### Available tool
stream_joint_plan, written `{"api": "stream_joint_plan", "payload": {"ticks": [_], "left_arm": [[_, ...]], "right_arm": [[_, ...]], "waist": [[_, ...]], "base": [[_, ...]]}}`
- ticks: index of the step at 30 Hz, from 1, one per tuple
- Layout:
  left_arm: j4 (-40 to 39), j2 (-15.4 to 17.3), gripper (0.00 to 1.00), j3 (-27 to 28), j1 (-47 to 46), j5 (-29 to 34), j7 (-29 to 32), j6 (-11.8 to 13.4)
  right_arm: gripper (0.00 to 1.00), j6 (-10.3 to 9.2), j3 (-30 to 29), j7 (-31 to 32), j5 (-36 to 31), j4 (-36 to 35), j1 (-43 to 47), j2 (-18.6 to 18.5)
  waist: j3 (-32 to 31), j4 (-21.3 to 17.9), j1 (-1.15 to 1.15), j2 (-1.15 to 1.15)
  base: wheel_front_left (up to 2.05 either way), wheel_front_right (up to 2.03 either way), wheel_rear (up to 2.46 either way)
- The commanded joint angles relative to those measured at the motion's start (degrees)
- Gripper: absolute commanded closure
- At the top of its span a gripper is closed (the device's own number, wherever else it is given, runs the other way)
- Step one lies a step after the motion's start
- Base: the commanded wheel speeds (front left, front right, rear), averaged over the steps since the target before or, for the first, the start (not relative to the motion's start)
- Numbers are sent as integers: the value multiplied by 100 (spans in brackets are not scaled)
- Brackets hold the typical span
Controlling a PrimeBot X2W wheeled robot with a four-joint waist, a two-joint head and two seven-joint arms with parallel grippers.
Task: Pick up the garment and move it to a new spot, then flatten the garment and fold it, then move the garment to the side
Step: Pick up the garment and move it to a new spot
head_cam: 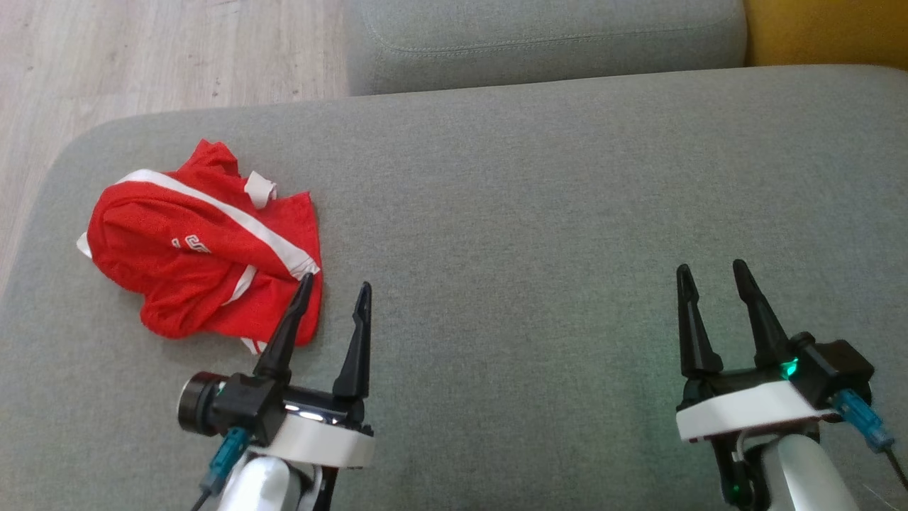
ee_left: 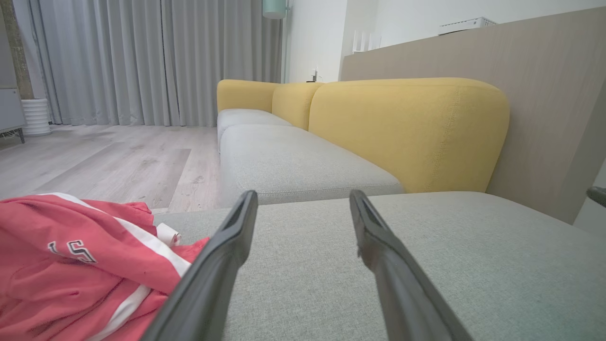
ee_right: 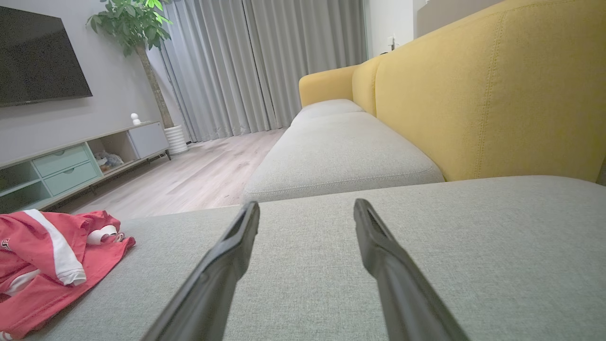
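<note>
The garment (head_cam: 202, 245) is red with white stripes and white lettering, lying crumpled on the left part of the grey sofa cushion (head_cam: 539, 213). It also appears at the lower left of the left wrist view as the garment (ee_left: 71, 265) and at the left edge of the right wrist view as the garment (ee_right: 42, 255). My left gripper (head_cam: 335, 285) is open just right of the garment's near corner; its left fingertip overlaps the red cloth's edge in the head view. My right gripper (head_cam: 711, 268) is open over bare cushion at the right, holding nothing.
A second grey seat cushion (head_cam: 546, 42) lies beyond the one in front, with a yellow backrest (ee_left: 407, 132) along the right. Wooden floor (head_cam: 142, 57) lies past the cushion's rounded left edge. A TV cabinet (ee_right: 80, 161) and a potted plant (ee_right: 137, 28) stand across the room.
</note>
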Motion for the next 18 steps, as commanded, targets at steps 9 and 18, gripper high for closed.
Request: {"api": "stream_joint_plan", "payload": {"ticks": [9,18], "left_arm": [[-104,-105,0,454,-16,128,-55,-186],[-86,-128,0,694,137,144,-55,-201]], "right_arm": [[0,-4,192,-78,77,-110,-201,-45],[0,-4,488,-78,144,-44,-138,-45]], "waist": [[-89,84,0,0],[-277,437,0,0]], "base": [[0,0,0],[0,0,0]]}}
